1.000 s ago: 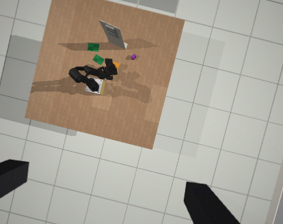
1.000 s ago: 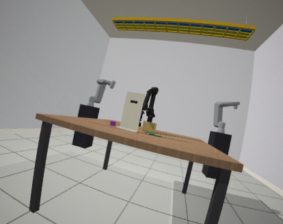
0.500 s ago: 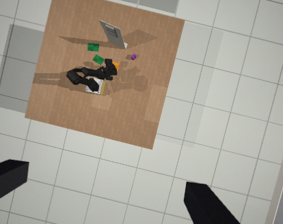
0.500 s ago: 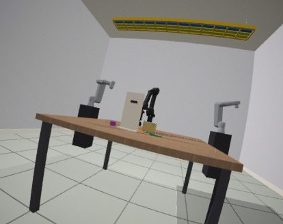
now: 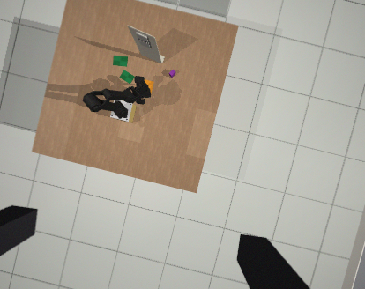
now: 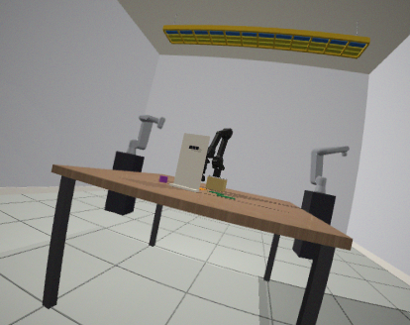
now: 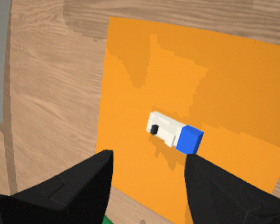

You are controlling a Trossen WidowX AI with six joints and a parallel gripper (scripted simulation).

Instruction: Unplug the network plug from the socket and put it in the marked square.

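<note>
Nearest, the hand (image 5: 142,90) (image 7: 149,161) stands with its fingers partly apart, holding nothing. Beyond the fingertips, clear of them, the white-and-blue plug (image 7: 175,131) lies inside the orange square (image 5: 149,84) (image 7: 136,65) on the tabletop (image 5: 167,145) (image 6: 247,208) (image 7: 51,75).

The plug (image 7: 175,133) is white with a blue end and a black spot, the square (image 7: 141,65) (image 5: 149,84) plain orange, the fingers black, and the bench (image 5: 167,154) (image 6: 187,195) brown with wood grain.
</note>
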